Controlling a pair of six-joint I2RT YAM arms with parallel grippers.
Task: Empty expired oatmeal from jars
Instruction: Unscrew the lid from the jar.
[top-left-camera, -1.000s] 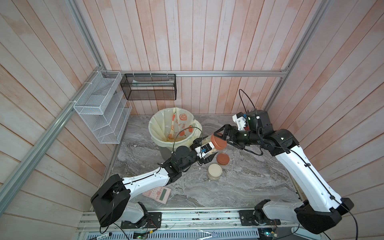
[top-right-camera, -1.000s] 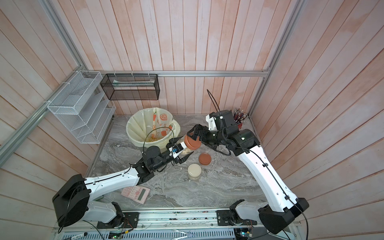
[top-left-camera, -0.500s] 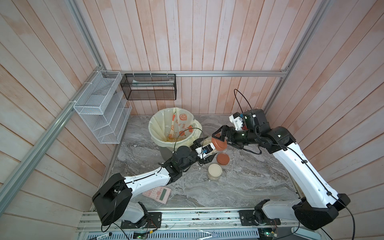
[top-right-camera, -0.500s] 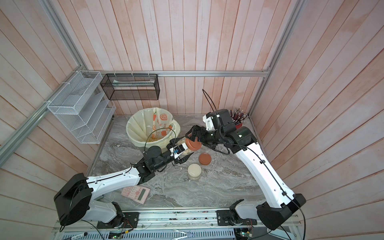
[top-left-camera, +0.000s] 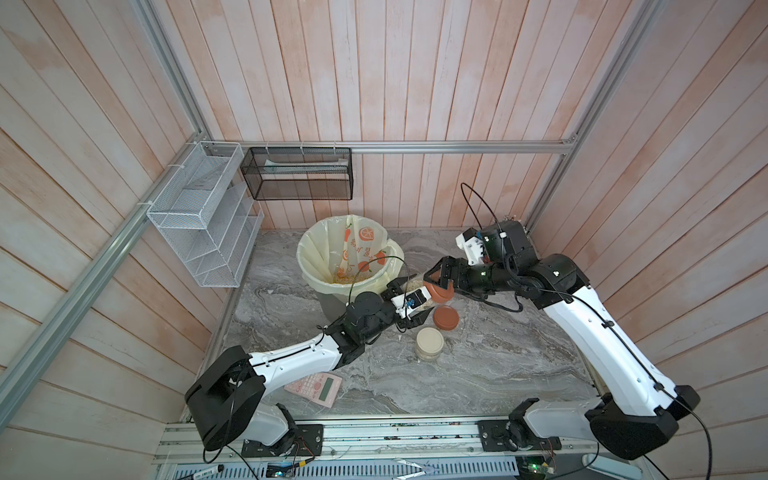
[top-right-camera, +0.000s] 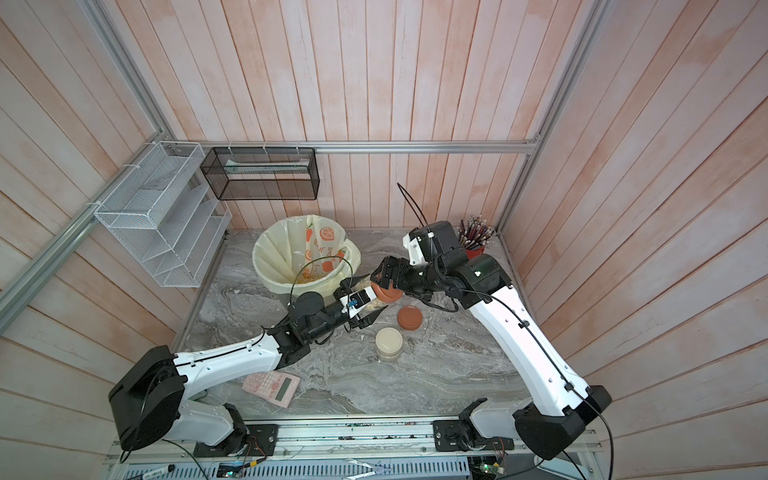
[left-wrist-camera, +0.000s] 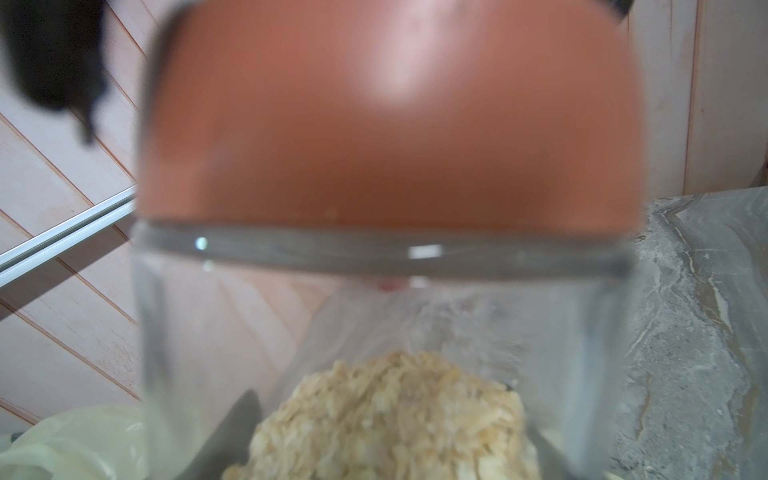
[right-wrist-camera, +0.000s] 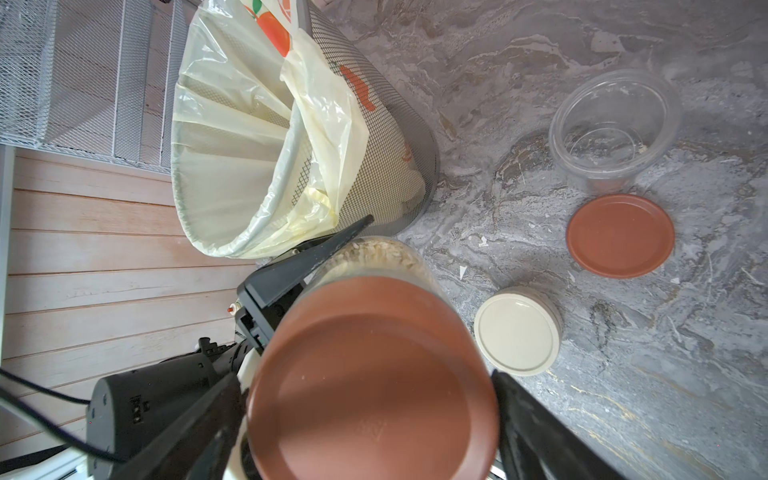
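Observation:
My left gripper (top-left-camera: 409, 301) is shut on a clear jar (left-wrist-camera: 174, 332) that lies tilted beside the bin, with oatmeal (left-wrist-camera: 395, 419) inside and a terracotta lid (top-left-camera: 438, 291) screwed on. My right gripper (right-wrist-camera: 368, 374) straddles that lid (right-wrist-camera: 374, 382), its fingers (right-wrist-camera: 540, 432) close beside the rim on both sides, still open. A cream-lidded jar (top-left-camera: 430, 343) stands upright on the table. A loose terracotta lid (top-left-camera: 446, 318) lies flat, and next to it stands an empty open jar (right-wrist-camera: 615, 129), hidden in both top views.
The grey mesh bin (right-wrist-camera: 374, 137) with its cream liner holds yellowish kernels (top-left-camera: 345, 276) just left of the held jar. A pink calculator (top-left-camera: 316, 386) lies near the front, and a red pencil cup (top-right-camera: 476, 245) stands in the back right corner. A white wire rack (top-left-camera: 199, 216) and a black basket (top-left-camera: 297, 174) hang on the walls.
My right gripper has slid left over the held jar's lid, and its jaws have narrowed around it. The left arm and its jar have stayed put.

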